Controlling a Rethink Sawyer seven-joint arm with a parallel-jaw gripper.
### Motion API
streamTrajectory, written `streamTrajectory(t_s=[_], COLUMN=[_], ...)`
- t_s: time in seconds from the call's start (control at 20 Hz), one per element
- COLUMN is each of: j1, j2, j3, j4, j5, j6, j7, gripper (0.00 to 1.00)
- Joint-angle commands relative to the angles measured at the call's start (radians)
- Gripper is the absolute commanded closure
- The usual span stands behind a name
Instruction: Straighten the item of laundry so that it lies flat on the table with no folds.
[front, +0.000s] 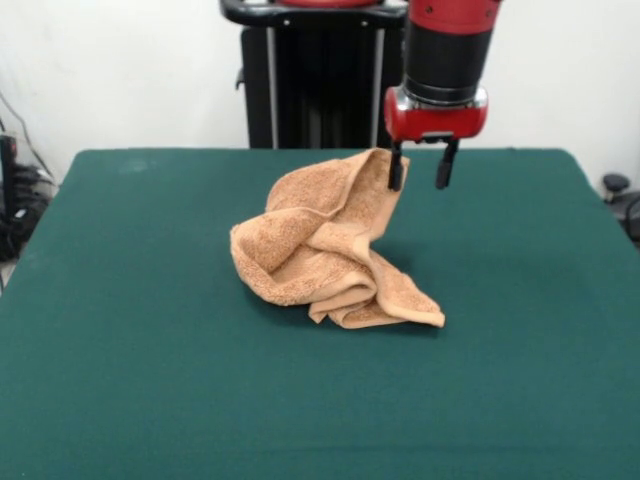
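Above the table's far middle, gripper: the red and black Sawyer gripper (421, 167) hangs from the arm, its two black fingers (396, 168) spread apart, with nothing visible between them.
Contact: one finger touches or sits just beside the raised top edge of the towel; whether it grips any cloth I cannot tell.
Towel: the small orange-tan terry towel (330, 245) lies crumpled in a heap near the table's centre, one part peaked up towards the gripper, folded layers spilling to the near right.
Table: the dark green felt-covered tabletop (130, 350) has wide bare room on the left, right and near sides.
Step advice: probably best to pinch only the peaked edge, lift gently, then drag outward so layers unroll rather than bunch.
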Motion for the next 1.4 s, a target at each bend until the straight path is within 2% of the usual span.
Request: streamTrajectory(t_s=[0.05,0.4,0.95,1.4], j1=[0.010,0.000,-0.033,-0.029], j2=[0.005,-0.013,-0.066,-0.066], j3=[0.067,0.066,0.066,0.061], j4=[0.077,0.120,0.172,0.199], j5=[-0.019,-0.032,-0.035,-0.053], j6=[-0.024,-0.043,-0.008,-0.040], j7=[0.138,0.135,0.109,0.109], gripper=[0.00,0.00,0.00,0.00])
